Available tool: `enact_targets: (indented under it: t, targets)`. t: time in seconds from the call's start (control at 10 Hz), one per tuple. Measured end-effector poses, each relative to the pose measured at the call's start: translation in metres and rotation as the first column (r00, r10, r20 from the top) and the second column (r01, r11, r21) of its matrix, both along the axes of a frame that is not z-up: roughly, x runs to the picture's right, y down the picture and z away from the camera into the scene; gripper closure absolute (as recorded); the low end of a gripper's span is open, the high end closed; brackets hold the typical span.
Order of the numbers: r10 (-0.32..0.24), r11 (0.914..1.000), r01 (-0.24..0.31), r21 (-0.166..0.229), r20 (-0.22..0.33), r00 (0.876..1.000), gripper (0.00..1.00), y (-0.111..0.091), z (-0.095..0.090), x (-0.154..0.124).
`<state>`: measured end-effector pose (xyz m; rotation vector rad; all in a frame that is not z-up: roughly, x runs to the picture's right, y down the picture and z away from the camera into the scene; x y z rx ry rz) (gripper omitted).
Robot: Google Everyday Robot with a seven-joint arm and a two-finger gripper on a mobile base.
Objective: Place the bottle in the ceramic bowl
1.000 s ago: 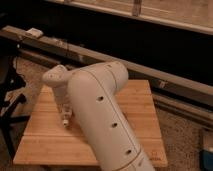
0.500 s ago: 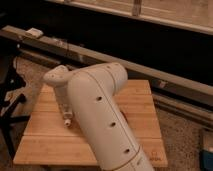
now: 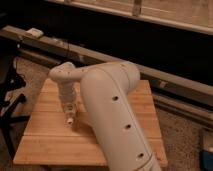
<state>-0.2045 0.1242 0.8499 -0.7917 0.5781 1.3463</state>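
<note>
Against a second ago: arm has shifted slightly, hand a little higher. Arm (image 3: pixel 112 107) rises from the lower right, bulky pale link across the desk (image 3: pixel 47 145), wrist bent down at the left. Hand (image 3: pixel 68 111) points straight down over the desk's left-centre; open or closed, cannot tell. Small pale shape at its tip, possibly the bottle (image 3: pixel 70 120), just at the desk surface.

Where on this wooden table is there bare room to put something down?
The light slatted wooden table is bare at its front-left, between the gripper poised over the left-middle and the near edge. The bulky white robot arm crowds the middle and hides the right side.
</note>
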Motion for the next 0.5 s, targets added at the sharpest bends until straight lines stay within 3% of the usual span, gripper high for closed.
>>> enact_targets:
  t: [0.3,0.5]
  targets:
    - [0.021,0.9998,-0.021,0.000,0.049,0.999,1.00,-0.014,-0.034,0.025]
    - [0.021,0.9998,-0.021,-0.002,0.060,0.998,1.00,-0.012,-0.058,0.059]
